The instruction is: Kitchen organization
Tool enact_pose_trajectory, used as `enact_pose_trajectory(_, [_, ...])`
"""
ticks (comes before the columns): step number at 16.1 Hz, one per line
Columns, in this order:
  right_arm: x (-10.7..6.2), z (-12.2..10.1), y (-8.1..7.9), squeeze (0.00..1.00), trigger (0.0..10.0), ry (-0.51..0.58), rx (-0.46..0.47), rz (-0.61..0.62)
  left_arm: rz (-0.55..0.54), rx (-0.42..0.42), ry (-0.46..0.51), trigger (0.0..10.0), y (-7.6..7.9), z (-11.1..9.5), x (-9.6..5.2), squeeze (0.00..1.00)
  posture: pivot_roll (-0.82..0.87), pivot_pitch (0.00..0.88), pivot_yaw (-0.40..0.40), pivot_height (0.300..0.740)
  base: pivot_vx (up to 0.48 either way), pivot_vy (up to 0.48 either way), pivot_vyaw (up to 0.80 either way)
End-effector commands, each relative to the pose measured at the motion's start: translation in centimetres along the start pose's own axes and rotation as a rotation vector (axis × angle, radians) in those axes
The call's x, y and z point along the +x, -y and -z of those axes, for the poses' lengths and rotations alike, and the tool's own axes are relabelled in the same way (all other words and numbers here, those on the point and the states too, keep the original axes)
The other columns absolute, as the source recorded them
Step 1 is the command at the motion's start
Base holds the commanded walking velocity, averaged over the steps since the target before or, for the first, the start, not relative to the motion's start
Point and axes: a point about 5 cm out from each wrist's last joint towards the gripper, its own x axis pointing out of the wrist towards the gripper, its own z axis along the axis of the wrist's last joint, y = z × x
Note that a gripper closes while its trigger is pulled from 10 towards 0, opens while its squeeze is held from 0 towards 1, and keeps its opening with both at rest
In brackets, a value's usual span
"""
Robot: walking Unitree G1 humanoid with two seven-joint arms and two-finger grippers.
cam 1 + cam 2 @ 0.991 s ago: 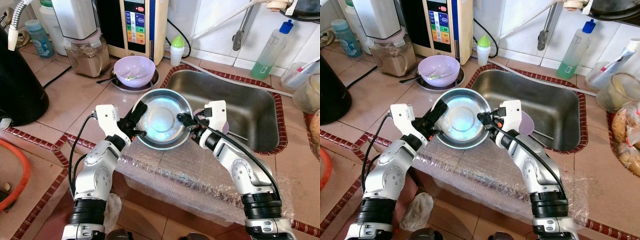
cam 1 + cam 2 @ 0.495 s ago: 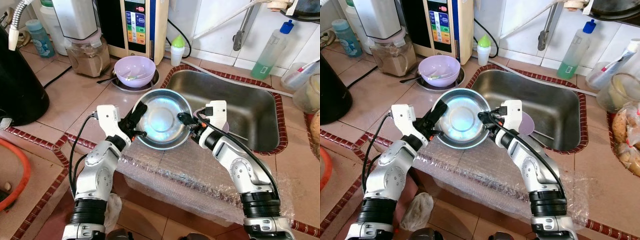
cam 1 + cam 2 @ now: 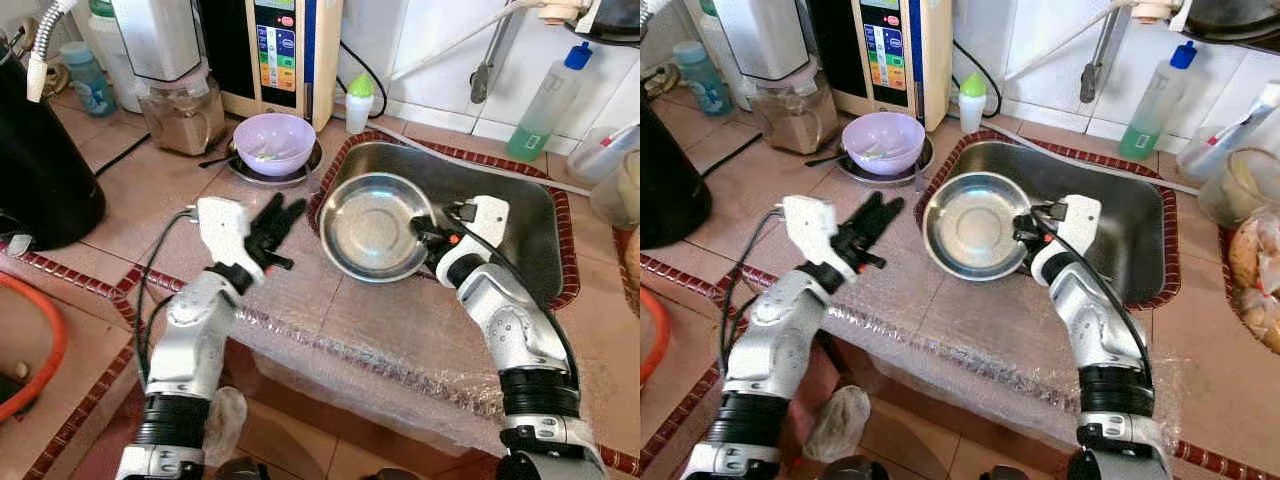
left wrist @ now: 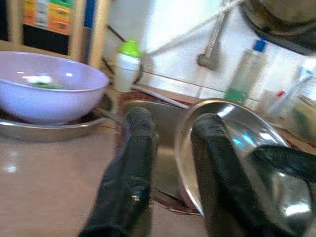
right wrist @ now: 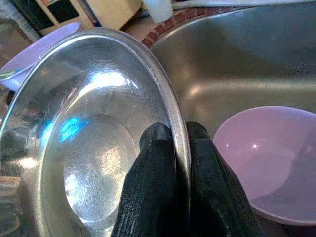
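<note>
Head views: left gripper point(image 3: 283, 215) now off steel bowl point(image 3: 370, 226), fingers spread, empty, above counter point(image 3: 130, 190). Right gripper point(image 5: 174, 140) alone pinches bowl rim, bowl shifted over sink point(image 3: 520, 215) edge. Handover done; likely next: lower into sink beside purple bowl point(image 5: 256, 153).

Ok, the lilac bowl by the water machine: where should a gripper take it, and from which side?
By the rim, I'd say. The lilac bowl sits upright on a steel plate, so its thin wall is open from above. Its near side faces bare counter, where the open left gripper is; a spoon handle sticks out on the left.
</note>
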Motion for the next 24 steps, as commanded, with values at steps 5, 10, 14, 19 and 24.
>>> enact_pose_trajectory(5, [-0.4, -2.2, 4.7, 0.00, 0.0, 0.089, -0.033, 0.316, 0.080, 0.127, -0.052, 10.0, 0.4, 0.4, -0.4, 1.00, -0.08, 0.000, 0.012, 0.740, 0.000, 0.000, 0.00])
enact_pose_trajectory(10, [0.2, -2.6, 6.9, 0.00, 0.0, 0.194, 0.058, 0.597, 0.189, 0.128, -0.174, 10.0, 0.8, 1.4, -1.5, 1.00, -0.06, 0.042, 0.028, 0.740, 0.000, 0.000, 0.00])
enact_pose_trajectory(14, [2.1, -0.8, 5.7, 0.00, 0.0, 0.155, 0.127, 0.617, 0.237, 0.189, -0.238, 10.0, 0.3, 1.2, -2.4, 1.00, -0.02, 0.080, 0.062, 0.740, 0.000, 0.000, 0.00])
enact_pose_trajectory(19, [2.5, 2.6, 5.2, 0.01, 10.0, 0.035, 0.145, 0.661, 0.271, 0.214, -0.297, 10.0, 0.7, 1.6, -3.6, 1.00, 0.01, 0.101, 0.082, 0.740, 0.000, 0.000, 0.00])
enact_pose_trajectory(24, [2.6, 2.5, 5.3, 1.00, 10.0, 0.051, 0.158, 0.639, 0.279, 0.216, -0.316, 10.0, 0.9, 1.6, -3.6, 1.00, 0.00, 0.093, 0.077, 0.740, 0.000, 0.000, 0.00])
